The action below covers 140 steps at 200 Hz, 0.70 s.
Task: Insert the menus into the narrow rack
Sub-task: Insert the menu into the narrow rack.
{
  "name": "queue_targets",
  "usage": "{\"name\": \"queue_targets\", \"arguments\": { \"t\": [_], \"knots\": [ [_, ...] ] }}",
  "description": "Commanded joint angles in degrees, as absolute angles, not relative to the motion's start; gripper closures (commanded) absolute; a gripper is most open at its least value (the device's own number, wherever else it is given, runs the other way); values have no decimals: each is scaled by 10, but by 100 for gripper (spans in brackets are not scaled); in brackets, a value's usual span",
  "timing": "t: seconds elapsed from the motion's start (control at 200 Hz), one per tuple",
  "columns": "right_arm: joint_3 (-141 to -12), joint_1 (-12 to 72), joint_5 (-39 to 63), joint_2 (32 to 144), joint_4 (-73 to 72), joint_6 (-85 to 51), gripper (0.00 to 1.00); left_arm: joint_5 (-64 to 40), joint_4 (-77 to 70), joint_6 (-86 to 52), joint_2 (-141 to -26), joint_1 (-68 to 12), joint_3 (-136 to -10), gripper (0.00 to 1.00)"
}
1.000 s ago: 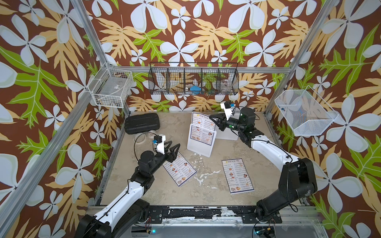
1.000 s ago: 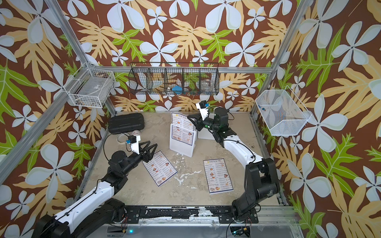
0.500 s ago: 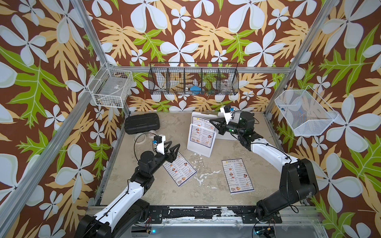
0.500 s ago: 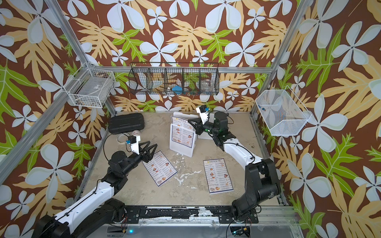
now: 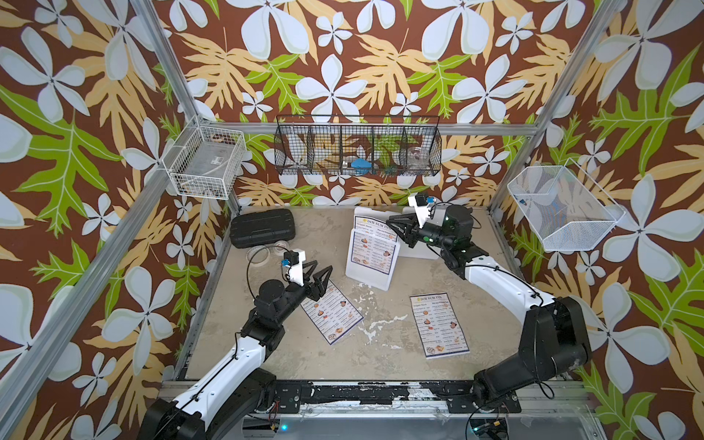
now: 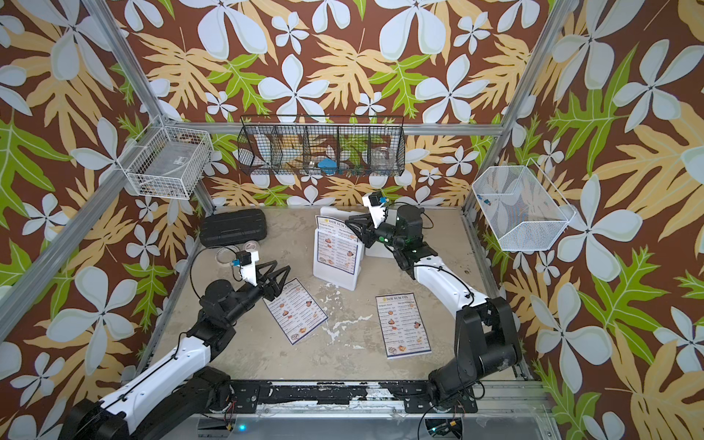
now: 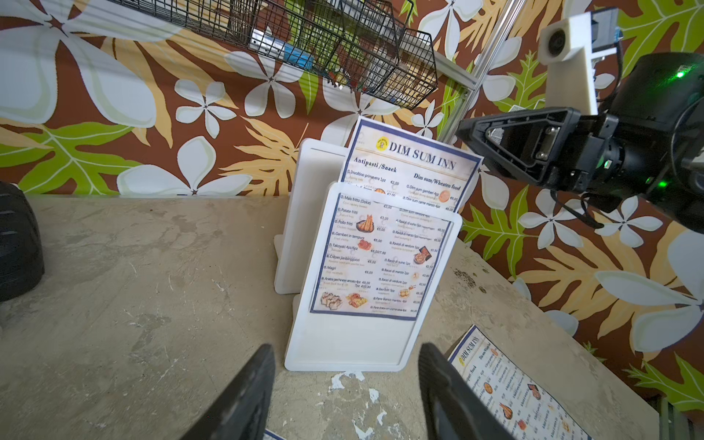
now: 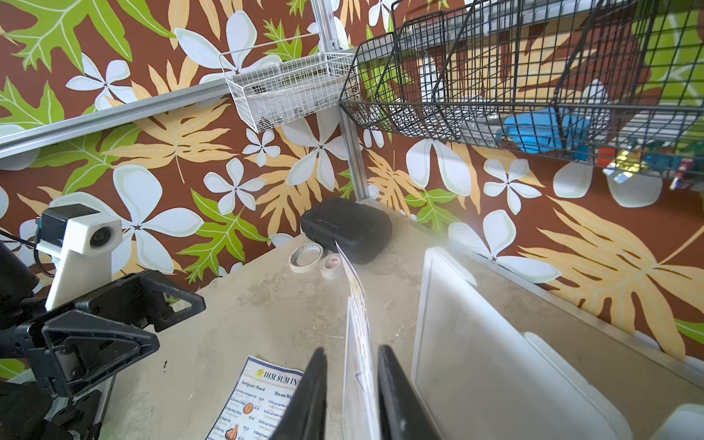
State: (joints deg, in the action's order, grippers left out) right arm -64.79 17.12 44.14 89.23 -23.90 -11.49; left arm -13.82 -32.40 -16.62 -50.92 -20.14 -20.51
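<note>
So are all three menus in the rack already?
No, only one menu stands in the rack; the other two lie flat on the table.

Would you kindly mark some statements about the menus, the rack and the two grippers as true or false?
1. One menu stands in the white rack. True.
2. Three menus lie flat on the table. False: two do, the slanted menu and the straight menu.
3. The left gripper holds a menu. False: it is open and empty.
4. The right gripper has a finger on each side of the racked menu's edge. True.
5. The black case lies between the two flat menus. False: it lies at the back, on the left arm's side.
</note>
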Motion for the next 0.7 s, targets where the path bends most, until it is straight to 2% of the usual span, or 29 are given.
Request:
{"name": "queue_targets", "arguments": {
  "t": [0.0,0.305,0.696],
  "knots": [
    [-656,171,433,901,-238,-111,80,-142,-337,-166,-507,-200,-204,38],
    [-649,171,435,916,-243,-112,92,-141,-339,-165,-507,-200,-202,37],
    [-600,175,441,915,-284,-127,95,-144,-341,-166,-502,-200,-200,37]
  ]
}}
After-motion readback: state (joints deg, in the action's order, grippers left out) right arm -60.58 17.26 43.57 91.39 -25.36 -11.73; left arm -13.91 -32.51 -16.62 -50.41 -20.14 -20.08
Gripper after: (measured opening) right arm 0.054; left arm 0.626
